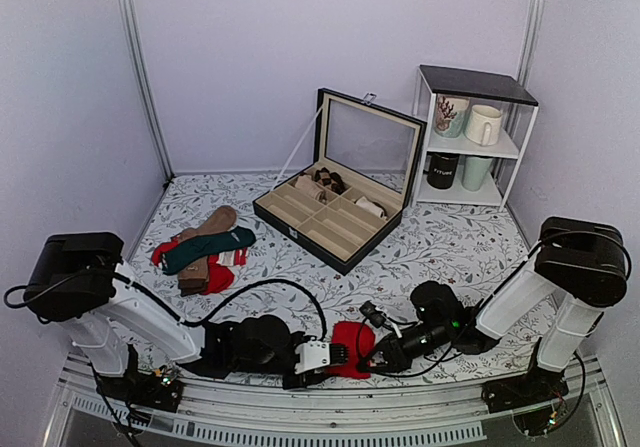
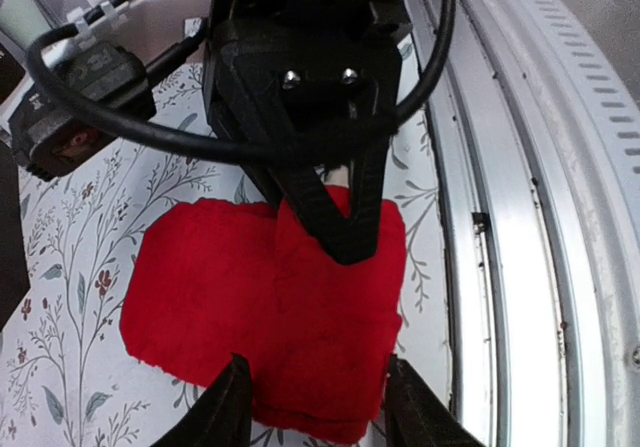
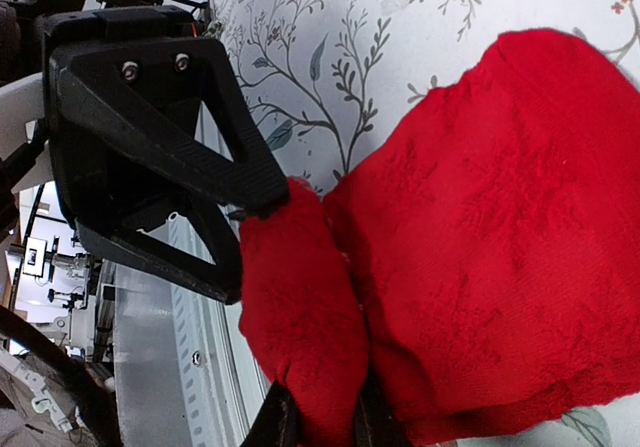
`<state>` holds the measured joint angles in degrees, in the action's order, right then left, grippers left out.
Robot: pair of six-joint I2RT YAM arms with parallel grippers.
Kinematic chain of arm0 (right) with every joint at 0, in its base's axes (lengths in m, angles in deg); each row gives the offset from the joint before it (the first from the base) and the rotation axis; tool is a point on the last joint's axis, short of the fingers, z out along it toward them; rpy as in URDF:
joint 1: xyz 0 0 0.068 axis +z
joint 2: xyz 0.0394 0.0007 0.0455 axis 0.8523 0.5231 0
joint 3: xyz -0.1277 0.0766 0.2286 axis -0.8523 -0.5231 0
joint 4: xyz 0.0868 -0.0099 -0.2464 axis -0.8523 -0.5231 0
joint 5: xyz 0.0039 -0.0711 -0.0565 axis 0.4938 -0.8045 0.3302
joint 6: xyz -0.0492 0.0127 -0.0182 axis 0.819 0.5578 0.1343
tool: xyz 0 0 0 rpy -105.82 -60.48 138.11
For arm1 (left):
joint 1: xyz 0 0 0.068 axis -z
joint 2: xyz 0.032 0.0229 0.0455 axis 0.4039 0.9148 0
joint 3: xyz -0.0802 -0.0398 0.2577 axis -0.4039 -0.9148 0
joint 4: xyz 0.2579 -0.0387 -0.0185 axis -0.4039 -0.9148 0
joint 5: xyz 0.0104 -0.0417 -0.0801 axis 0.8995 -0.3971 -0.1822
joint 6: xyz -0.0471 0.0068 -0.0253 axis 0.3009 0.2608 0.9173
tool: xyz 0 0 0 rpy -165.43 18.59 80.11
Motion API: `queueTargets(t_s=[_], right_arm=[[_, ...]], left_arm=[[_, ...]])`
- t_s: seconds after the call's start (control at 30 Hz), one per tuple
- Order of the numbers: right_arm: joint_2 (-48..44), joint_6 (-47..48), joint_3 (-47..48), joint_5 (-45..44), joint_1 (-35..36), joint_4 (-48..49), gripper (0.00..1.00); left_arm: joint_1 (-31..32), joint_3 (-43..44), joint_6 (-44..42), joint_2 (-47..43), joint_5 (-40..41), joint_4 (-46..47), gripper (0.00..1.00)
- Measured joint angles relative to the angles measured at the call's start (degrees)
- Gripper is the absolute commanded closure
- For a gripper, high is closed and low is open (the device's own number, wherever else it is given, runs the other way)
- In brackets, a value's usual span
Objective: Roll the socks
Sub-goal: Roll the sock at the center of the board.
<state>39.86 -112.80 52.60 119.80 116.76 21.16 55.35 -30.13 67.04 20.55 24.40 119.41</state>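
The red fuzzy socks [image 1: 352, 347] lie folded on the patterned cloth at the table's near edge, between both arms. In the left wrist view the socks [image 2: 270, 307] spread flat, and my left gripper [image 2: 318, 407] is closing with a finger on each side of their near folded end. My right gripper [image 3: 320, 422] is shut on a bunched lobe of the socks [image 3: 480, 237], pinched narrow between its fingers. From the left wrist the right gripper [image 2: 340, 237] shows coming down onto the far part of the sock. The beige cuff is hidden.
A heap of dark green, brown and striped socks [image 1: 205, 252] lies at the left. An open compartment box [image 1: 335, 212] stands mid-table, a white shelf [image 1: 475, 137] with mugs at the back right. The metal rail [image 2: 520, 217] runs right beside the socks.
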Motion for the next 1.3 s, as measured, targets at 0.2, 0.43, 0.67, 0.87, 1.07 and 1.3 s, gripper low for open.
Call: queueTargets(t_s=[0.2, 0.43, 0.67, 0.87, 1.07, 1.3], right_arm=[[0.00, -0.31, -0.17, 0.15, -0.13, 0.09, 0.92], [0.00, -0.46, -0.24, 0.37, -0.37, 0.07, 0.92], [0.13, -0.46, -0.22, 0.55, -0.46, 0.09, 0.91], [0.20, -0.46, -0.33, 0.74, -0.57, 0.15, 0.89], [-0.13, -0.26, -0.52, 0.66, -0.61, -0.09, 0.67], [-11.63, 6.47, -5.64, -9.07, 0.42, -3.45, 0.40]], left_arm=[[0.13, 1.77, 0.17, 2.75, 0.22, 0.61, 0.90], [0.31, 2.80, 1.44, 4.07, -0.15, 0.76, 0.58], [0.35, 4.24, 2.97, 6.69, -0.24, 0.35, 0.59], [0.44, 4.26, 3.17, 6.43, -0.48, 0.31, 1.00], [0.33, 5.20, 4.33, 5.66, -1.64, -2.54, 1.00], [-2.89, 11.72, 13.25, 7.50, -11.56, -11.17, 1.00]])
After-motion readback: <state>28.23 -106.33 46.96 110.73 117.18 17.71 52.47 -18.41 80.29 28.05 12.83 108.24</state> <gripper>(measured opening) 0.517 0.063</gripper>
